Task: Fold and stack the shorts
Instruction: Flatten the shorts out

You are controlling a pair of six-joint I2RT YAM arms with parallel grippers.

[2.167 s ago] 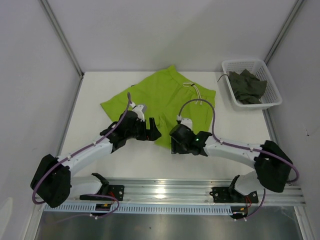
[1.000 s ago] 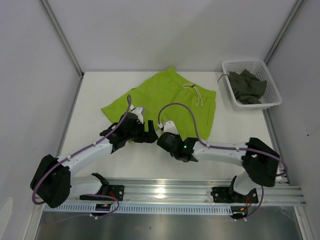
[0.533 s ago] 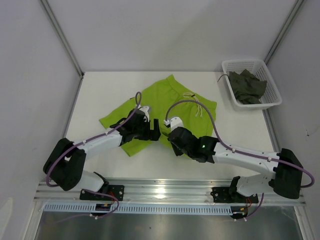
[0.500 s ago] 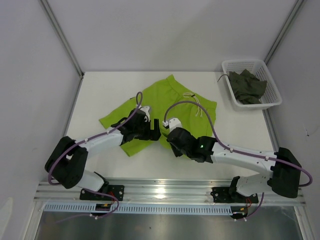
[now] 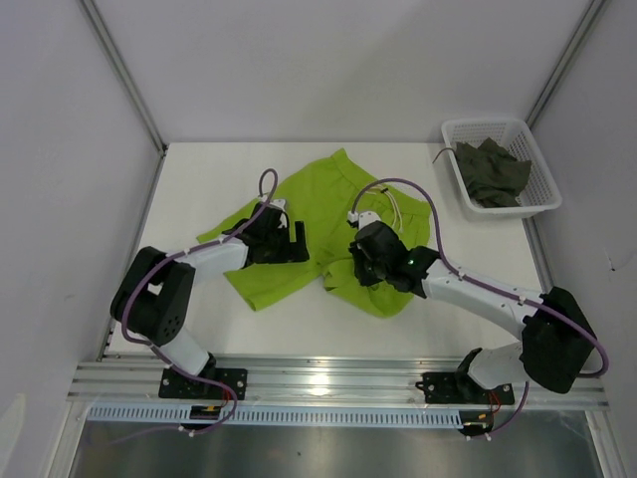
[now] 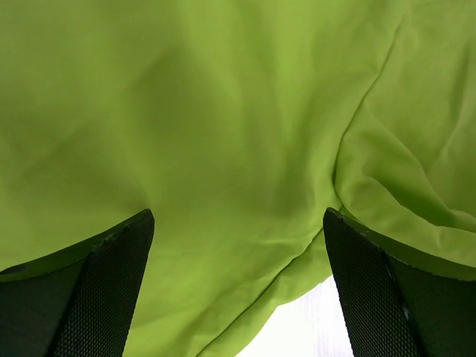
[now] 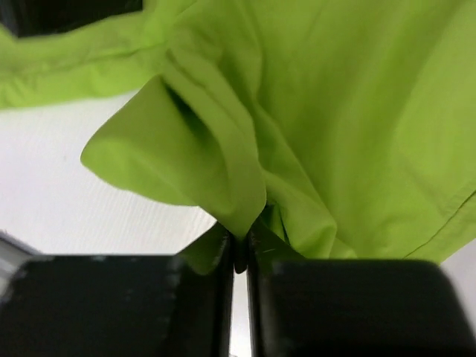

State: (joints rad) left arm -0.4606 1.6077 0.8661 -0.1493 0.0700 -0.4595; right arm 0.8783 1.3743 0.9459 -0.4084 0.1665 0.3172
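While the white table (image 5: 189,189) has the lime green shorts (image 5: 328,194) sprawled mid-way, the dark olive pair (image 5: 493,171) sits bunched in the mesh basket (image 5: 545,202) far right. Over the green cloth the left gripper (image 6: 236,223) hangs wide open, holding nothing; the right gripper (image 7: 239,249) is pinched tight on a lifted fold.

Two pairs of shorts, a lime green pair (image 5: 320,194) and an olive-grey pair (image 5: 493,171); one basket (image 5: 485,123); two arms (image 5: 204,261) (image 5: 478,294).
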